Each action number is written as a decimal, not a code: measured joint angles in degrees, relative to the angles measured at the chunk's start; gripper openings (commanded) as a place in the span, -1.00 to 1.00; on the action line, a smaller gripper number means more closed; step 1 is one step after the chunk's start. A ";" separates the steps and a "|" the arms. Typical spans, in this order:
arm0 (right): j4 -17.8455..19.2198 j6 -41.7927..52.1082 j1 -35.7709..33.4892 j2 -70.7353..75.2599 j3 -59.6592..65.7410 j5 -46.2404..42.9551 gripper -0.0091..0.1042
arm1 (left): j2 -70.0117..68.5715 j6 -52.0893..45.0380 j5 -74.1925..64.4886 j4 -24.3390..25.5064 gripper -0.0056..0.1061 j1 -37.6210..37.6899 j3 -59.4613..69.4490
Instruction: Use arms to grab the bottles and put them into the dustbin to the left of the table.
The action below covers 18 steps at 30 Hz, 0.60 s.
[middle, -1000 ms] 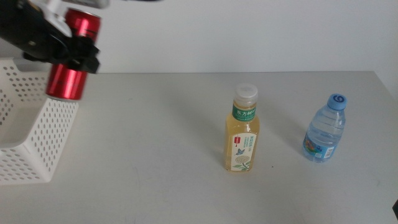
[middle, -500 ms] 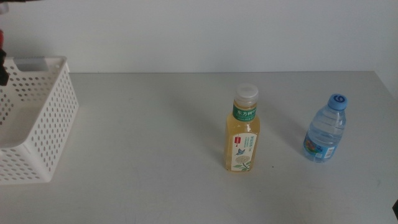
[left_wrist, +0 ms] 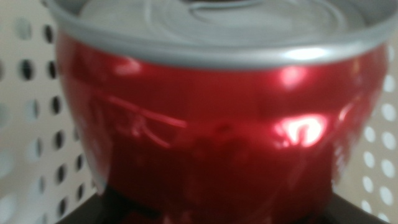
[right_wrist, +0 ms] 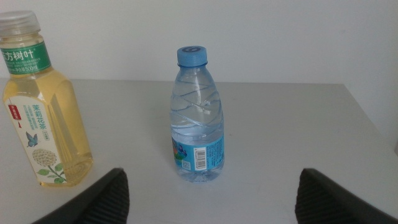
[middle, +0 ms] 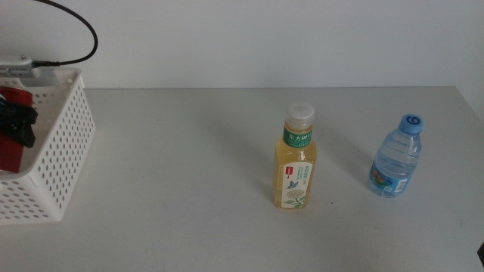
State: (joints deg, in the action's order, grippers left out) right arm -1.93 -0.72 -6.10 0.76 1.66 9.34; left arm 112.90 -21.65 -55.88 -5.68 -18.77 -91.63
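The left gripper (middle: 19,125) is clamping the red soda can (left_wrist: 211,118) inside the white perforated basket (middle: 64,162); the right gripper (right_wrist: 208,199) is waiting with jaws apart near the water bottle (right_wrist: 196,118)

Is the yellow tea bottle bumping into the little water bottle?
Apart. The middle view shows bare table between the yellow tea bottle and the water bottle; the right wrist view shows that gap too.

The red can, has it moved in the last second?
Yes. The red can, gripped by the left gripper, went from above the dustbin's corner down inside it.
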 measured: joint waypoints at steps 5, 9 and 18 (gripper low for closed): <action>0.00 0.00 0.00 0.00 0.00 0.00 0.82 | 3.81 0.14 0.33 -0.19 -0.81 0.00 0.00; 0.00 0.00 0.00 0.00 0.00 0.00 0.82 | 5.37 0.14 0.42 -0.44 -0.58 0.00 0.00; 0.00 0.00 0.00 0.00 0.00 0.00 0.82 | 4.66 0.14 0.00 -0.89 0.78 0.00 -0.56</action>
State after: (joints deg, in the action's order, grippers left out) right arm -1.93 -0.72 -6.10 0.76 1.66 9.34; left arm 117.56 -21.51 -55.89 -6.57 -18.77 -92.19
